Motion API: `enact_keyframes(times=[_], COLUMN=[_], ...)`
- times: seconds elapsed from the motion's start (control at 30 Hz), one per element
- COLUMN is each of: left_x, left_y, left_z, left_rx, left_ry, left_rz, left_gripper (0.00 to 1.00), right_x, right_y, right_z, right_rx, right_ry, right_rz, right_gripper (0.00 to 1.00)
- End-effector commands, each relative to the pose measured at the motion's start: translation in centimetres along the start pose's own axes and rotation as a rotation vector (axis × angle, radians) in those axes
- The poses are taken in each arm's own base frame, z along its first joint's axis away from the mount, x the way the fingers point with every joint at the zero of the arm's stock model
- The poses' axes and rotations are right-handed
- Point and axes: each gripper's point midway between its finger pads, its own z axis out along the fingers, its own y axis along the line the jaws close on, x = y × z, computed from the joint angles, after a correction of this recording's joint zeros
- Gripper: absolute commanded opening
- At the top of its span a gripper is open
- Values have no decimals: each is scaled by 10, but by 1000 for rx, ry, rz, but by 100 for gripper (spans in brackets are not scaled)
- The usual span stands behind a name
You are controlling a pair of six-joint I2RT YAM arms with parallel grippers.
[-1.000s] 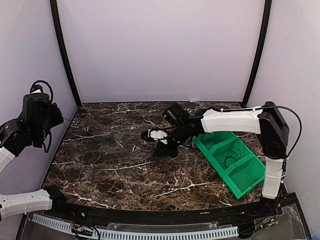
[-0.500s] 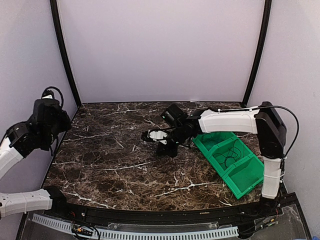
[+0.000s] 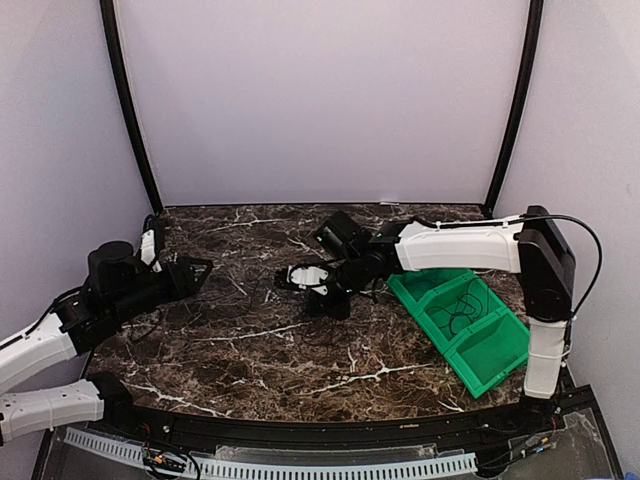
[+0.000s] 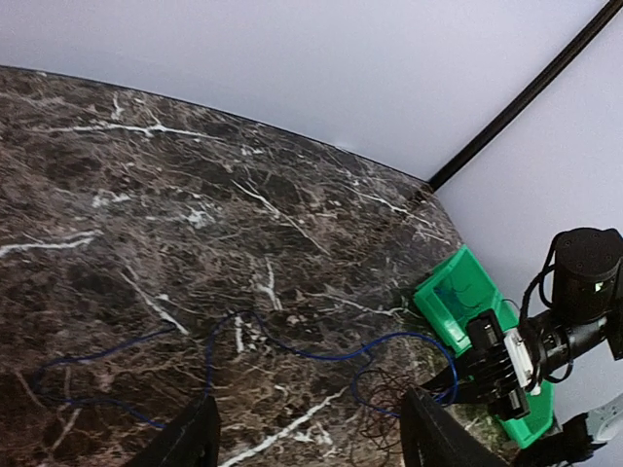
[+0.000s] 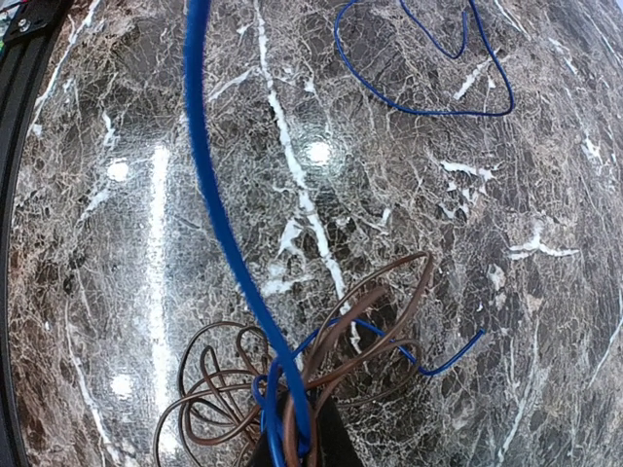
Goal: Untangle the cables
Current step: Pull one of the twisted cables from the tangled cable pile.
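The right gripper (image 5: 295,445) pinched the blue cable (image 5: 216,209) mid-desk; its slack ran toward the left edge — nearer the left gripper (image 4: 307,443), jaws spread wide, empty.

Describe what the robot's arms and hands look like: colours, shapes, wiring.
The left arm and right arm both have white tubular links and black joint housings. A thin black wire arcs past the right elbow. The left hand is mostly black; the right hand is black with a white part.
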Motion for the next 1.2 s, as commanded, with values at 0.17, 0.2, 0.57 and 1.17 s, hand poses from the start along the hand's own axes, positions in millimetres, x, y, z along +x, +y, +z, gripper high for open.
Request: enact_keyframes(times=[0.17,0.2,0.57,1.17], left_x=[29,36,55,-65], left_y=[-87,-93,-109,-40], left_z=[34,39,79,0], left_rx=[355,367,374,-58], left_ry=[38,61,129,-243], left_rz=[-237,-236,-288,-40], left_gripper=[69,69,50,0], right_x=[-13,-13,-11,5], right_y=[-7,-9,-10,0], right_z=[1,1,2,17], right_rx=[61,66,81,17], right_ry=[-3,0,6,20], right_rz=[-26,-23,-21,-20], right_gripper=[5,5,5,15])
